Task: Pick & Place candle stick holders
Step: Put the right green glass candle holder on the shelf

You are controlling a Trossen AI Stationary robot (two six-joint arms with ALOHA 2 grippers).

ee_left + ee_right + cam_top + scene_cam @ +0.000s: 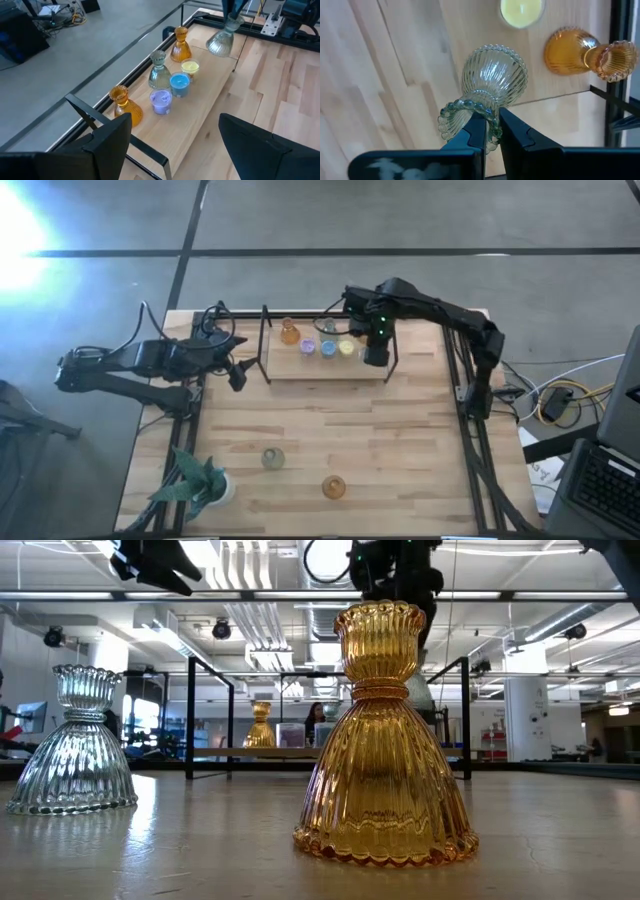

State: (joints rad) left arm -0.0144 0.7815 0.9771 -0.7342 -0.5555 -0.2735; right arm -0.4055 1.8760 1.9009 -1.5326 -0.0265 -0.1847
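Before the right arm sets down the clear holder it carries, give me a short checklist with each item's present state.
1. Right gripper shut on the clear holder's rim: ok.
2. Holder hanging over the end of the wooden shelf, near the amber holder: ok.
3. Bare spot on the shelf below it: ok.
4. Left gripper open and empty, at the table's left side, away from the shelf: ok.
5. Two holders still on the table, grey-green holder and front amber holder: not ok, waiting.
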